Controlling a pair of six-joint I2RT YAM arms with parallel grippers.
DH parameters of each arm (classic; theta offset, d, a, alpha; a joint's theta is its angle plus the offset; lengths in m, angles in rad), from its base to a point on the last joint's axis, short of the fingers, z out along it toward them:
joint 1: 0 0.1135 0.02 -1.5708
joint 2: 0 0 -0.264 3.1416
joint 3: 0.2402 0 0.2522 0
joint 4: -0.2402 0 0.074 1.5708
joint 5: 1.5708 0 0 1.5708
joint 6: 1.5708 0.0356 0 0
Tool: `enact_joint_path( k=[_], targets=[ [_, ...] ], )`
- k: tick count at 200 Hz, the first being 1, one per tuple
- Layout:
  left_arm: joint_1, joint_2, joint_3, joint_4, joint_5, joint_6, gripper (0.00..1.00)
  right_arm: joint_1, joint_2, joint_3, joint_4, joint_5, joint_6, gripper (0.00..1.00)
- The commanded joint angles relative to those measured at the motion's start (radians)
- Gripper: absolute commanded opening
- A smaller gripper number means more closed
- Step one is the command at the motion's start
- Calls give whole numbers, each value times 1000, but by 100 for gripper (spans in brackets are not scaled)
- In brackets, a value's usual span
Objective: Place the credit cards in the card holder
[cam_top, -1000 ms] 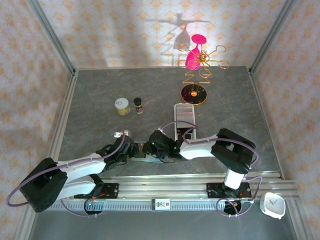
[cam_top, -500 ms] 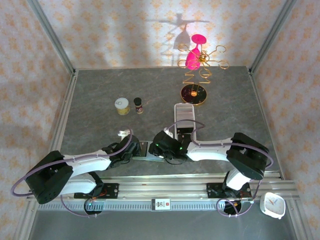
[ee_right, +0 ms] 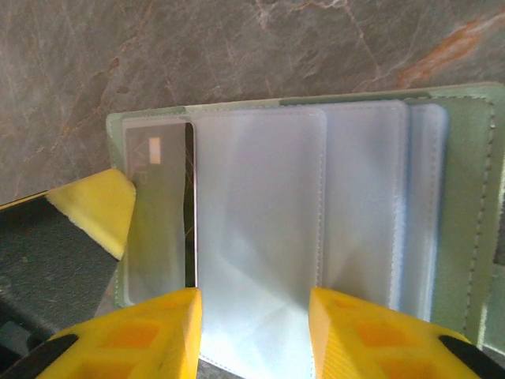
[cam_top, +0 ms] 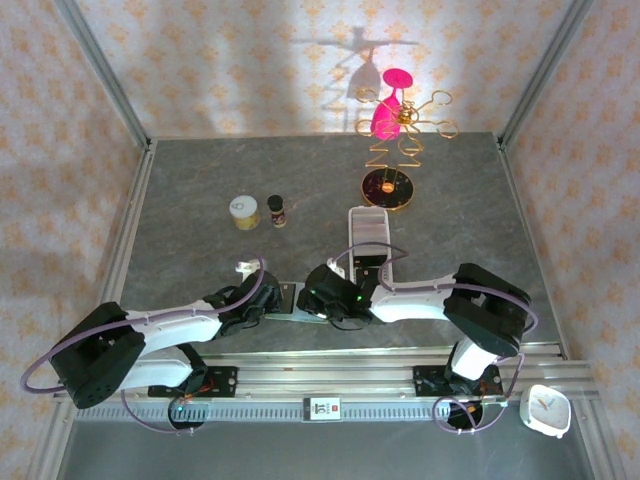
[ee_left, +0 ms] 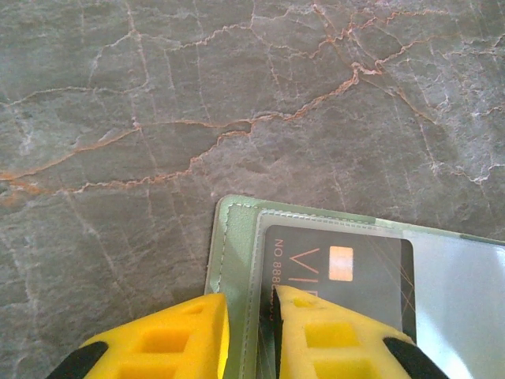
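At the near edge of the grey marbled surface [ee_left: 158, 95], the left pincer [ee_left: 251, 306] is nearly closed, its yellow fingers nipping the end border of the sage-green folding card holder [ee_left: 233, 245]. The card holder lies opened flat between the two pincers. Its long axis runs left to right across the surface, with clear plastic sleeves fanned along it. A dark credit card with a gold chip [ee_left: 347, 292] sits in the end sleeve beside the left pincer, its long axis crosswise to the holder's length. The right pincer [ee_right: 252, 304] stands part-open over the holder, one finger on either side of a clear sleeve [ee_right: 260, 221], clamping nothing that I can make out. Farther back, just beyond the right pincer, lies a long white perforated tray [cam_top: 368, 228], its length pointing away from the arms.
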Motion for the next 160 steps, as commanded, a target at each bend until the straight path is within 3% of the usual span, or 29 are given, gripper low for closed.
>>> enact_joint_path(
  k=[1,55,160],
  targets=[
    [-9,36,-56,-136,37,-2,21,7,14,-21,17,3,20,40],
    [-8,32,-58,-135,38,-2,21,8,-32,-55,-47,63,30,40],
    [-9,47,-49,-134,42,3,21,8,18,-35,9,10,16,40]
  ],
)
